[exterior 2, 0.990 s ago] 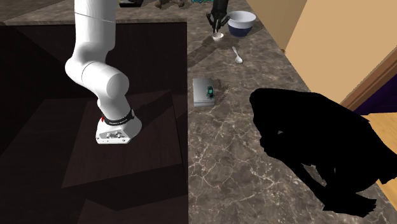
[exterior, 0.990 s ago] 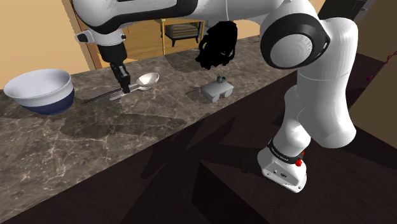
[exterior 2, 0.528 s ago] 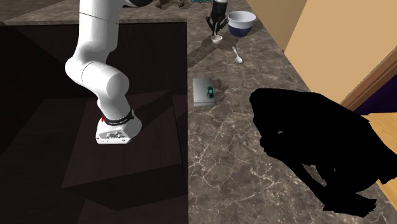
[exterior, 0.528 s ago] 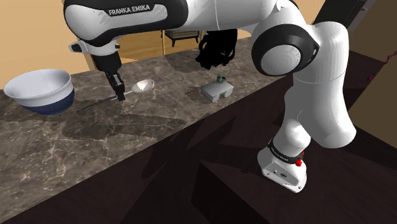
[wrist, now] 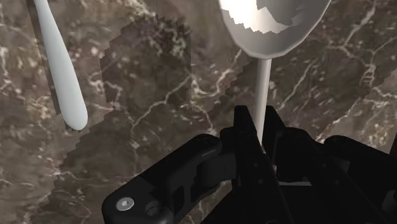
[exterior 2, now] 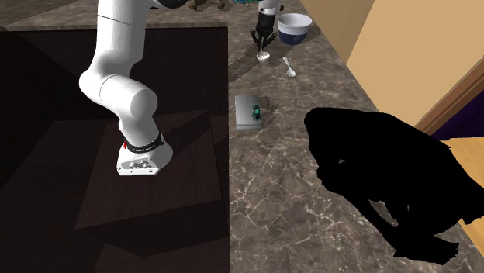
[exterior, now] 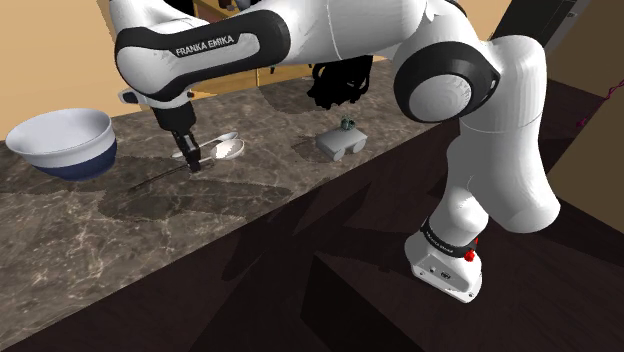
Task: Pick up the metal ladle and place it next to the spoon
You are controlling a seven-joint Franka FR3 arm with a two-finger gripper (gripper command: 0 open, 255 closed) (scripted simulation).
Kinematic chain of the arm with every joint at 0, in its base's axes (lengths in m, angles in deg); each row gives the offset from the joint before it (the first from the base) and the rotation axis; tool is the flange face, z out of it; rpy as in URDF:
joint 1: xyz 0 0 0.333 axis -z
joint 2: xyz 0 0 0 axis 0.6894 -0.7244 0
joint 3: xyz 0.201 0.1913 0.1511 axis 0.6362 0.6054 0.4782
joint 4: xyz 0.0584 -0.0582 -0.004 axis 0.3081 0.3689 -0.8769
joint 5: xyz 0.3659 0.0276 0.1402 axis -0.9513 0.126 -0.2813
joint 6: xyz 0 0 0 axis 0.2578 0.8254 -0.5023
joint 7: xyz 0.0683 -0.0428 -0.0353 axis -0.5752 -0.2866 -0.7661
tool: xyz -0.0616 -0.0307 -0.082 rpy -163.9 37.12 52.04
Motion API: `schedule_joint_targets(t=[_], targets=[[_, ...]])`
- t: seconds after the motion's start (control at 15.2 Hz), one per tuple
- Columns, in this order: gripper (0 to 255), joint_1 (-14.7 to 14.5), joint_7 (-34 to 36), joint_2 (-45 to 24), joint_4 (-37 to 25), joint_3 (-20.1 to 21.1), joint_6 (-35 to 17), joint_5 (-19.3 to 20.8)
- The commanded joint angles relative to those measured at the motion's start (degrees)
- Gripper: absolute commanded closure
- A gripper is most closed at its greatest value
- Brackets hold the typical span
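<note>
My black gripper (exterior: 190, 162) is shut on the thin handle of a silvery ladle (exterior: 232, 150), holding it low over the dark marble counter (exterior: 150, 230). The ladle's bowl points away from the fingers toward the shoulder view's right. A pale spoon (exterior: 214, 138) lies flat on the counter just behind the ladle. In the second exterior view the gripper (exterior 2: 262, 40) holds the ladle (exterior 2: 264, 56) a short way left of the spoon (exterior 2: 291, 68). In the wrist view the fingers (wrist: 245, 130) clasp the ladle (wrist: 270, 22), and the spoon (wrist: 60, 70) lies parallel beside it.
A white bowl with a blue base (exterior: 62, 140) stands on the counter to the shoulder view's left of the gripper. A small grey box (exterior: 340, 143) sits to the right, with a black shape (exterior: 340, 75) behind it. The counter's front edge drops to dark floor.
The gripper has carried the ladle down toward the counter and closer to the spoon. The ladle's bowl now hangs lower, right beside the spoon.
</note>
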Motion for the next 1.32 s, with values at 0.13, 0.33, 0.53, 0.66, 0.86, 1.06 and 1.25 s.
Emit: schedule_joint_targets(t=[0.13,0.33,0.53,0.66,0.86,1.06,1.25], targets=[[255,0.0,-0.4,-1.1,1.4,0.2,-2.4,-0.4],[255,0.0,-0.6,-1.6,2.1,0.4,-3.6,-0.6],[255,0.0,-0.6,-1.6,2.1,0.4,-3.6,-0.6],[255,0.0,-0.6,-1.6,2.1,0.4,-3.6,-0.6],[0,0.0,-0.6,-1.6,2.1,0.4,-3.6,-0.6],[0,0.0,-0.6,-1.6,2.1,0.4,-3.6,-0.6],[0,0.4,-0.2,-1.0,-0.9,0.1,-0.1,-0.3]])
